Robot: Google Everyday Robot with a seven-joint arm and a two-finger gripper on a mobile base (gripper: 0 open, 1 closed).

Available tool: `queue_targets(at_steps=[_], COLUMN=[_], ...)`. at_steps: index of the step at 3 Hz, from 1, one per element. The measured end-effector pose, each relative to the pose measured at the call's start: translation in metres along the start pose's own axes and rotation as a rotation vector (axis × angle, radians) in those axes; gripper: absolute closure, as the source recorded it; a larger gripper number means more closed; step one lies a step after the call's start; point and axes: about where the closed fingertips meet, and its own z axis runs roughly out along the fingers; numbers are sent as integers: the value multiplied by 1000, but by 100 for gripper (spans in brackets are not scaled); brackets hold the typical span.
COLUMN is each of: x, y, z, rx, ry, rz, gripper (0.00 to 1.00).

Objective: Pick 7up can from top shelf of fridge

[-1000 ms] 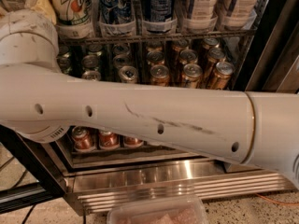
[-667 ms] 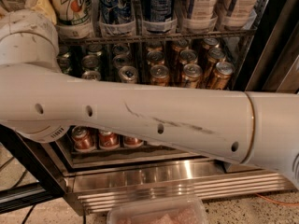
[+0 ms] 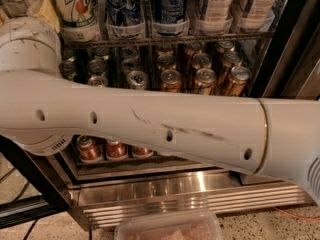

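Approach step; jaws only partly in frame, their state untellable. Next: reach the tall slim white 7up can (image 3: pixel 75 6) on the dark wire top shelf (image 3: pixel 200 38).

The white 7up can (image 3: pixel 75 6) stands upright on the top shelf (image 3: pixel 200 38), left side of fridge (image 3: pixel 190 191); gripper partly in view.

Speckled floor (image 3: pixel 260 225) under warm light, black cables (image 3: pixel 29 230), thin orange cable (image 3: pixel 296 215).

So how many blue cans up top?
2: one blue can right of the 7up can, the other beside it, on the top shelf. The arm may hide more; the tool is partly in view.
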Motion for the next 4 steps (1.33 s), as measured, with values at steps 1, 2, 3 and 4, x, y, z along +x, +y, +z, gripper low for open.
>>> queue_targets(at_steps=[1,2,3,4], x=[4,4,4,4], y=[5,5,5,5], z=[0,0,0,0], rx=[-17,-17,-17,-17], ry=[13,13,13,12], rz=[6,6,6,7], gripper=[63,86,100,100])
